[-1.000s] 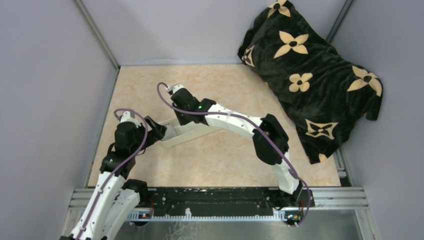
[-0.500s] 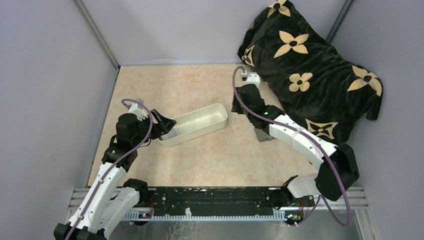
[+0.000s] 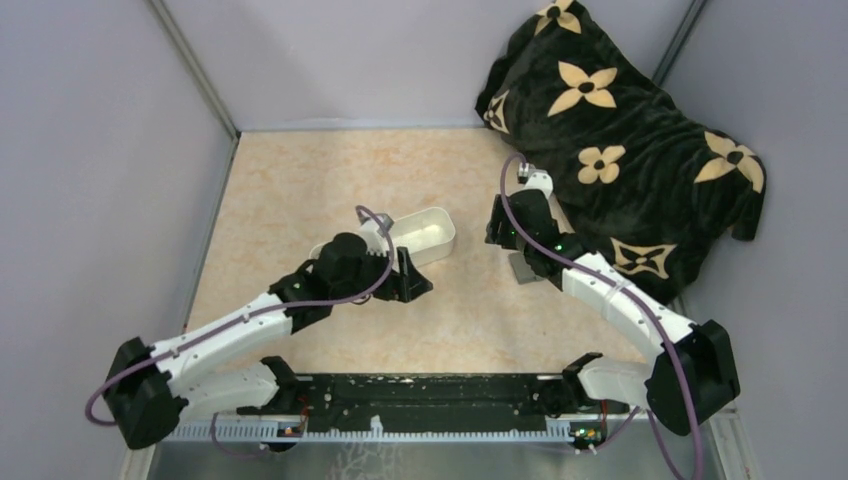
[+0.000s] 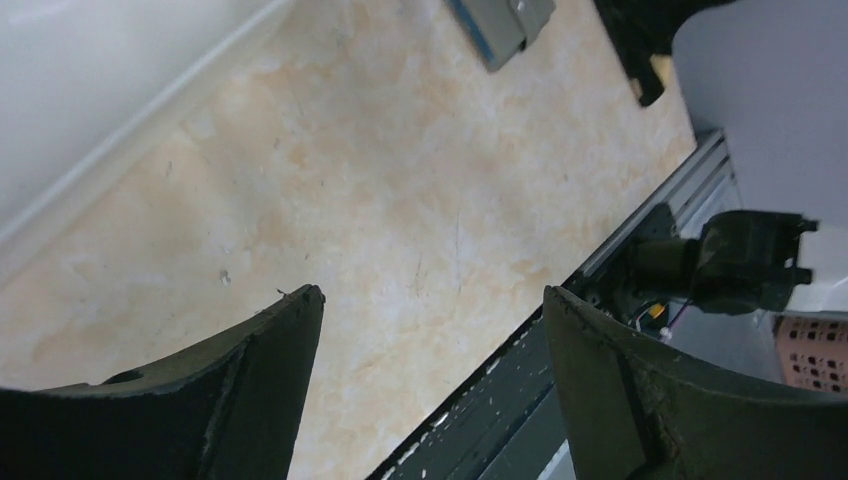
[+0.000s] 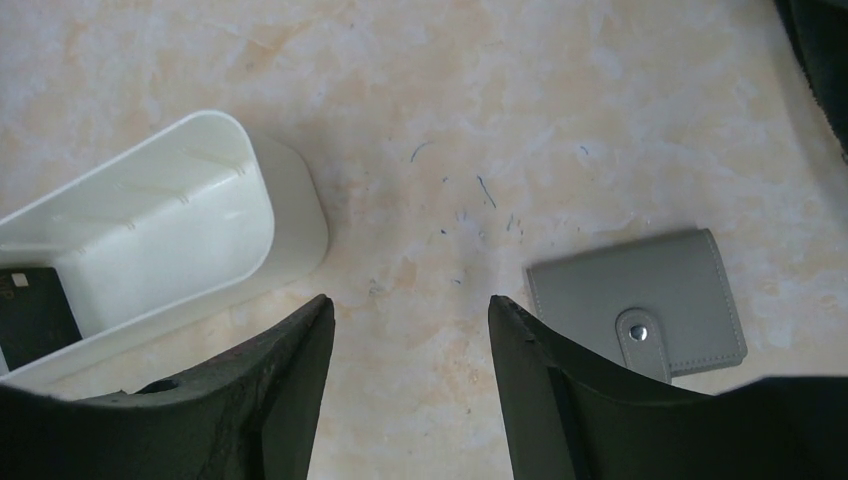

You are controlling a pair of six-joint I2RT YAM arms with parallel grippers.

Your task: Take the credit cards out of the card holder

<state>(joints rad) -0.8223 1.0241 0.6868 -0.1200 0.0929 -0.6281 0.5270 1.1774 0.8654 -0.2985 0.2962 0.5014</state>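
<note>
1. Both arms have shifted. The left claw [image 4: 430,296] has swung from the left end of the white tray [image 5: 295,220] across to its near side. The right claw [image 5: 408,300] has left the tray for the card holder [image 5: 640,300].
2. Left claw: fingers spread wide, nothing between them, bare desk [image 3: 300,190] below.
3. Right claw: also parted and empty, hovering between tray and card holder.
4. Card holder: flat on the desk, folded shut, snap tab fastened. A finger hides its lower corner in the right wrist view. From above the right arm covers most of it, and the left wrist view catches only one corner.
5. One black card [image 5: 35,320] lies inside the tray, cut off by the frame edge and the tray's near rim. Whether others lie there cannot be told. From above the left arm hides the tray's left half.
6. A flowered black blanket [image 3: 620,130] fills the far right corner.
</note>
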